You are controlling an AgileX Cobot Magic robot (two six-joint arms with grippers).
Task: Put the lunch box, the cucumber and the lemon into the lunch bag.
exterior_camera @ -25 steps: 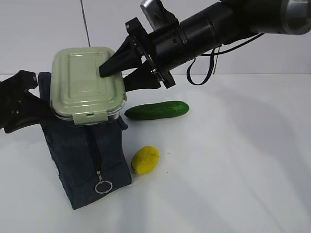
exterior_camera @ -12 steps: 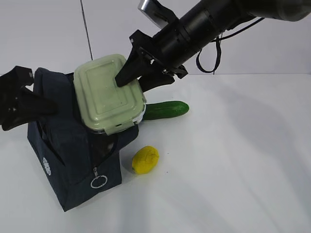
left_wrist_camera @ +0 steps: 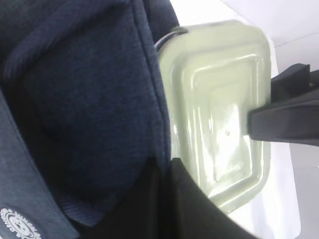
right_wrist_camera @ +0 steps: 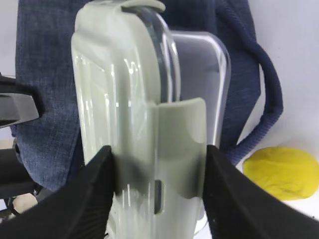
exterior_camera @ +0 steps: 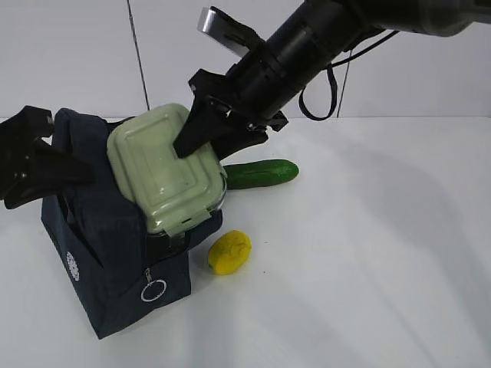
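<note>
Lunch bag [exterior_camera: 115, 253]: boxy navy woven fabric, round white logo, print too small to read, silver ring pull at zipper. Lunch box [exterior_camera: 165, 169]: clear glass, glossy sage lid, rounded corners, tilted in bag mouth. Right tool [exterior_camera: 201, 136] pinching lunch box across lid and base. Left tool [left_wrist_camera: 162, 199] pressed together on bag edge. Smooth dark cucumber [exterior_camera: 261, 173], bumpy yellow lemon [exterior_camera: 229, 252] on white table [exterior_camera: 368, 253] beside bag.
</note>
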